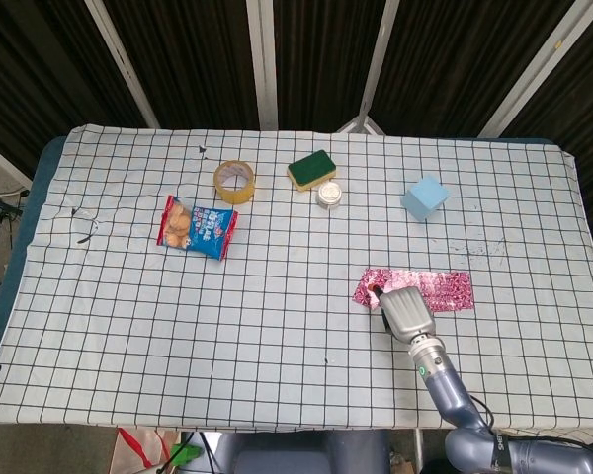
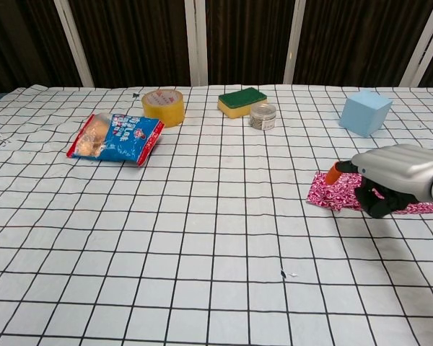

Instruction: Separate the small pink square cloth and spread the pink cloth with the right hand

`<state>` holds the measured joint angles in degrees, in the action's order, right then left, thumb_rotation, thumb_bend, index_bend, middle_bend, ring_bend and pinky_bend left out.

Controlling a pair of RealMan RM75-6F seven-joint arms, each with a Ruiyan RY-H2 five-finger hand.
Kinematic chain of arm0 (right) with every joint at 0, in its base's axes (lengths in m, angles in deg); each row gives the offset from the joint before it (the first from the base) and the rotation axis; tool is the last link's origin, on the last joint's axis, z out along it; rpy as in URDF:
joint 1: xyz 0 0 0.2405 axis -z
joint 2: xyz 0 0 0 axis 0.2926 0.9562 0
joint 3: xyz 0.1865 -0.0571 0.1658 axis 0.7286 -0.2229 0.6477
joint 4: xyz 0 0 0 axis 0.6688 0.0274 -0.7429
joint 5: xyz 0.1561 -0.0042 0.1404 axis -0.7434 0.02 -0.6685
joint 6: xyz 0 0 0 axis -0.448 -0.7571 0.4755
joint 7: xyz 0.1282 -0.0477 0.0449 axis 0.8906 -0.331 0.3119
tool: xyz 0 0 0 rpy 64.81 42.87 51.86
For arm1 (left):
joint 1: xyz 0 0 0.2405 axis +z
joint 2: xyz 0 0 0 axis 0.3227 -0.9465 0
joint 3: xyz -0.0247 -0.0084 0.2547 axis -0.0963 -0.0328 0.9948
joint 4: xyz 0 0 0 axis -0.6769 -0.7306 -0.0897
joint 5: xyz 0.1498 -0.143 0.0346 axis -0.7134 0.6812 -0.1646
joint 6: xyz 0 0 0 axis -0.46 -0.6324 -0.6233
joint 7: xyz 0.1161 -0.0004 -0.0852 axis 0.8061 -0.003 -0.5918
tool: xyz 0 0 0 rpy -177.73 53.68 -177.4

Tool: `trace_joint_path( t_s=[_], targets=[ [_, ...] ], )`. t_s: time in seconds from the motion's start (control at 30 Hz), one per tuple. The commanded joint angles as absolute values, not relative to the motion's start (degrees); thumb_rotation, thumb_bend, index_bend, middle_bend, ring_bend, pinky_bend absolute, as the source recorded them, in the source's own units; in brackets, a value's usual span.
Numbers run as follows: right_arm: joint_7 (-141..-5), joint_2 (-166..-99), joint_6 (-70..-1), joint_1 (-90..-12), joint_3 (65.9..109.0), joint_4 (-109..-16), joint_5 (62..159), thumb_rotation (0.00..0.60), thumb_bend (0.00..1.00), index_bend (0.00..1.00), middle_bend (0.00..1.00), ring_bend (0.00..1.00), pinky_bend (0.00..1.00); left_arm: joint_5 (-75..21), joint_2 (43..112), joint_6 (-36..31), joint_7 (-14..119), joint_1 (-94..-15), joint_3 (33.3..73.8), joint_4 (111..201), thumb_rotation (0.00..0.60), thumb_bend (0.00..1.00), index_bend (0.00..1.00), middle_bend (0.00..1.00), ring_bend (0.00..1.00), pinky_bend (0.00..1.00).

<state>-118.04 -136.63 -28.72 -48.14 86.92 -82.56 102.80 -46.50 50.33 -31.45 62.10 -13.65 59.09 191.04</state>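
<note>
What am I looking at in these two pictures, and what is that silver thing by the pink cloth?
The silver thing is a robot hand on the end of the robot's right arm, steered by a person. Both pictures come from the robot's own cameras: one looks down from its head, the other looks forward from its chest.

On the checked table lie a pink cloth, a snack bag, a tape roll, a sponge, a small jar and a blue cube.

The robot hand sits over the cloth's left end, its orange fingertip at the edge. Whether it grips the cloth cannot be seen. The other hand is out of view.
</note>
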Motion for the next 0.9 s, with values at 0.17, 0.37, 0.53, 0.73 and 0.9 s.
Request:
trace_joint_path(
  t_s=[0.17, 0.37, 0.53, 0.73, 0.9],
  targets=[
    [-118.68, -137.7, -27.77, -49.48, 86.17, -80.7, 100.46, 0.6, 0.78, 0.23, 0.83, 0.78, 0.54, -46.4, 50.51, -31.28, 62.72, -13.79, 59.12, 191.15, 0.6, 0.26, 0.15, 0.0, 0.0, 0.1],
    [-118.99, -138.45, -27.65, -50.53, 85.54, -79.85, 99.18, 0.6, 0.78, 0.23, 0.83, 0.77, 0.54, -46.28, 50.72, -31.25, 63.38, -13.9, 59.11, 191.28, 0.6, 0.26, 0.15, 0.0, 0.0, 0.1],
    [-119.19, -138.98, -27.8, -51.3, 85.1, -79.62, 98.53, 0.6, 0.78, 0.23, 0.83, 0.78, 0.54, -46.15, 50.78, -31.22, 63.6, -13.95, 59.08, 191.32, 0.6, 0.26, 0.15, 0.0, 0.0, 0.1],
    [-119.61, -139.51, -28.55, -52.16, 84.62, -80.26, 98.6, 0.6, 0.78, 0.23, 0.83, 0.78, 0.54, -45.95, 50.77, -31.01, 63.53, -14.08, 59.04, 191.3, 0.6, 0.26, 0.15, 0.0, 0.0, 0.1],
    [-120.62, -140.56, -28.94, -53.21, 84.27, -80.64, 97.95, 0.6, 0.78, 0.23, 0.83, 0.78, 0.54, -45.98, 50.7, -30.94, 63.41, -14.1, 59.09, 191.28, 0.6, 0.26, 0.15, 0.0, 0.0, 0.1]
  ],
)
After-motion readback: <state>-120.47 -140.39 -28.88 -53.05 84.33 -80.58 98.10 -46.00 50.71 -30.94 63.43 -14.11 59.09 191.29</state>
